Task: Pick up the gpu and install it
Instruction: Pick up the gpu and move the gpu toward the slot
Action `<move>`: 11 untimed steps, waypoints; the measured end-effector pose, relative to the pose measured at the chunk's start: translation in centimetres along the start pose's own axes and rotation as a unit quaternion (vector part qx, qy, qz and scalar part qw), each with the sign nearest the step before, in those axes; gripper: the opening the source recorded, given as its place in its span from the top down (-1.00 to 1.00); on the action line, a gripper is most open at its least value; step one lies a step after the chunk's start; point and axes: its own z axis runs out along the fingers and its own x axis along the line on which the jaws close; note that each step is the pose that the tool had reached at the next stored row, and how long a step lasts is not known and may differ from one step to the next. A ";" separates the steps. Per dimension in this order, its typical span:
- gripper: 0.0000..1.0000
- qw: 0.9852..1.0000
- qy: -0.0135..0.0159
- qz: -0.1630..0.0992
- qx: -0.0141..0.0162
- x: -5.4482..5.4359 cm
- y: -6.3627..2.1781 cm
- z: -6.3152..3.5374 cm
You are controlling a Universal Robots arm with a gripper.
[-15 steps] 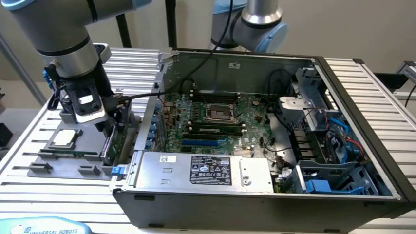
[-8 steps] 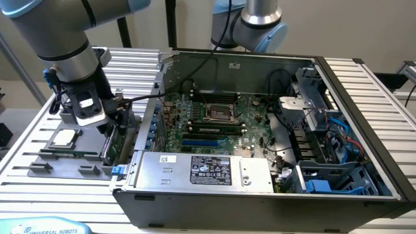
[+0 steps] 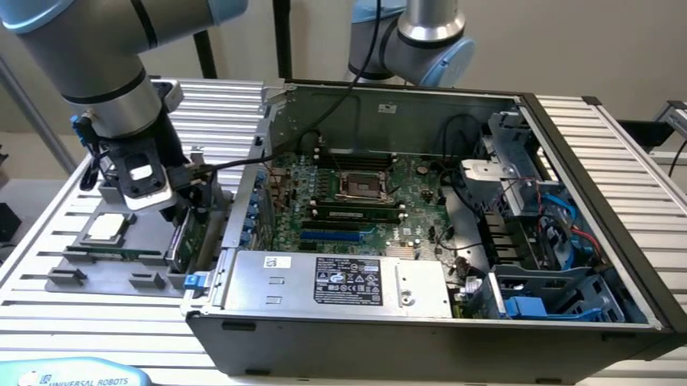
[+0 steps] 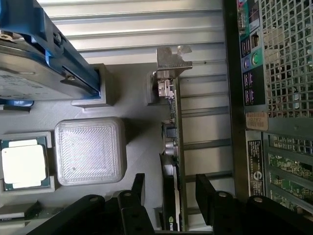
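Ribbed metal table [image 3: 612, 153] carried an open computer case [image 3: 429, 346] and, on the exterior view's left, a grey tray [image 3: 108, 280]. Inside the case lay the motherboard [image 3: 355, 201], with a silver power supply [image 3: 333, 281] along the near wall. A second arm [image 3: 429, 40] stood behind the case.

The gpu [image 3: 183, 237] stood on edge in a slot of the tray, on the side nearest the case, and was not yet installed. In the wrist view the gpu [image 4: 172, 147] appeared edge-on, with its silver bracket [image 4: 172, 58] at the end farther from the claw. The ported rear panel [image 4: 252, 73] of the case ran alongside the card but apart from it.

The claw [image 3: 180, 211], carried by the arm [image 3: 96, 72], hung directly over the card. It was released: its two black fingers [image 4: 138, 191] stood one on each side of the gpu, with a gap between each finger and the card. Nothing was grasped.

Other parts sat in the tray. These were a square silver chip [image 3: 108, 227] in its seat, a drive [image 4: 29, 63] with blue rails, and a grey square block [image 4: 90, 152] between the chip and the gpu.
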 end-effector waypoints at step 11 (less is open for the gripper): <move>0.11 1.000 -0.001 0.002 0.000 0.1 0.26 0.37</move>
